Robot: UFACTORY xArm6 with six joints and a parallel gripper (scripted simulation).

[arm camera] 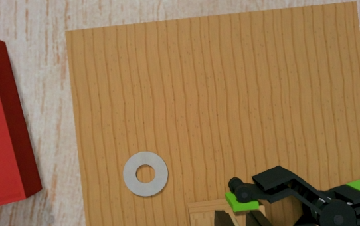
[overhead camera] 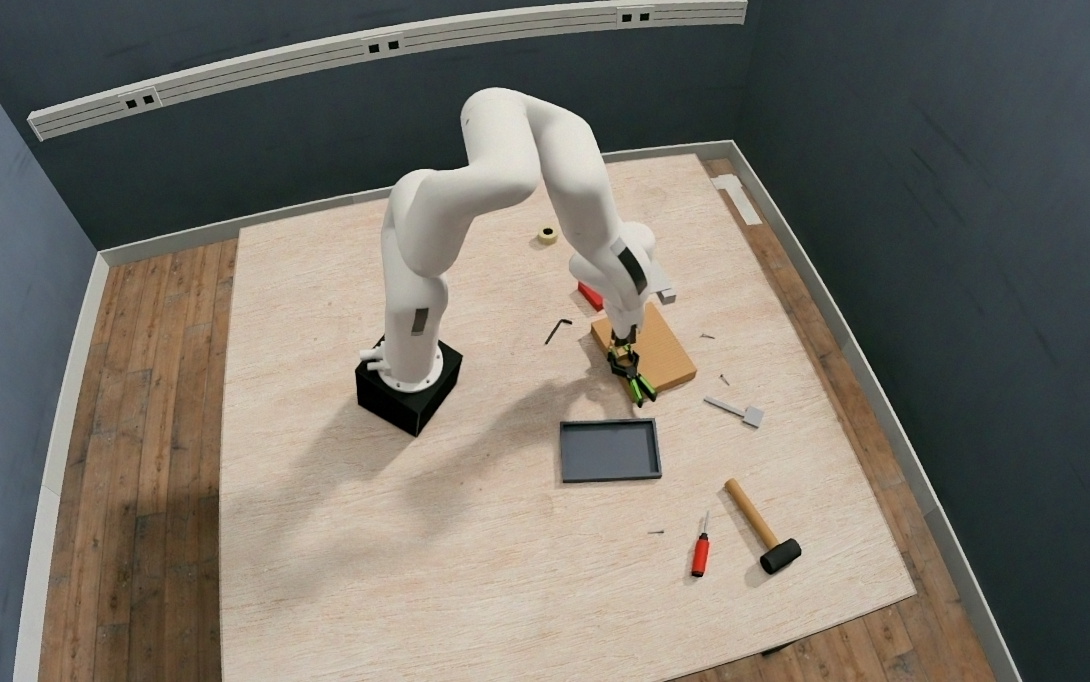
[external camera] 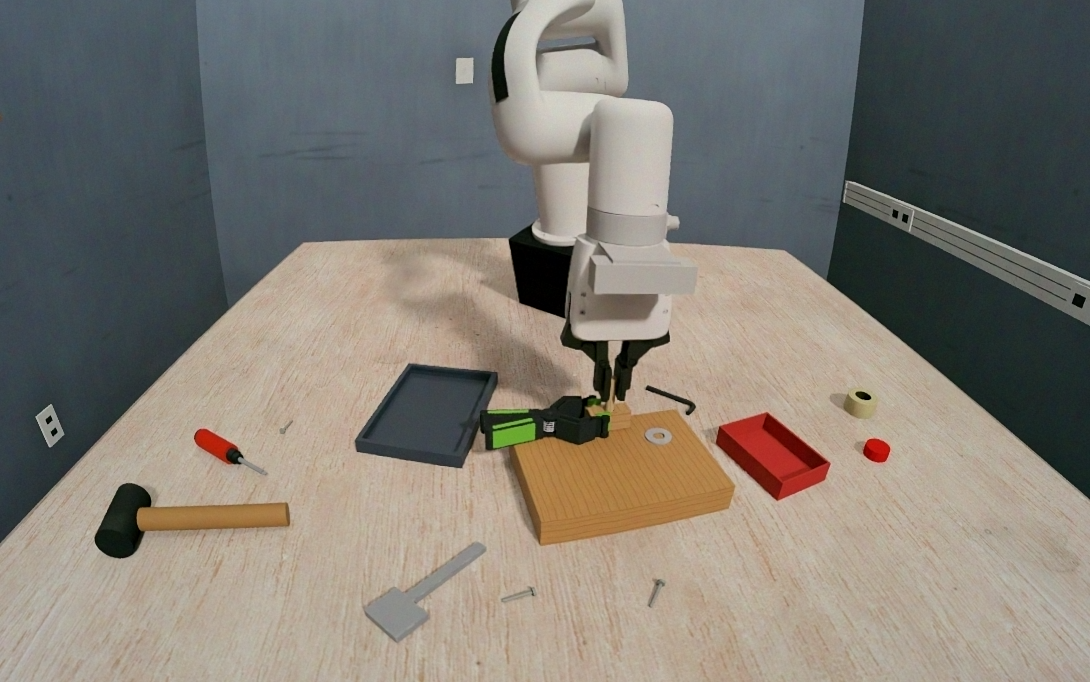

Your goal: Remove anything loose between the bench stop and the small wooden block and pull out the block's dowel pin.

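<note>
My gripper (external camera: 610,387) (overhead camera: 623,337) points straight down over the small wooden block (external camera: 619,416) (arm camera: 202,213) at the back edge of the bench board (external camera: 635,490) (overhead camera: 667,357) (arm camera: 216,83). It is shut on the dowel pin (external camera: 610,398), which stands upright at the block's top. The black and green spring clamp (external camera: 536,426) (overhead camera: 636,382) (arm camera: 295,194) lies flat with its jaws at the block. A grey washer (external camera: 659,435) (arm camera: 145,173) lies loose on the board, apart from the block. I cannot tell the bench stop apart from the block.
A grey tray (external camera: 426,414) (overhead camera: 609,450) lies left of the board, a red tray (external camera: 771,454) (arm camera: 10,149) right of it. A hex key (external camera: 671,398), a hammer (external camera: 192,516), a screwdriver (external camera: 221,447), a scraper (external camera: 422,591), screws, a tape roll (external camera: 860,402) and a red cap (external camera: 876,449) lie around.
</note>
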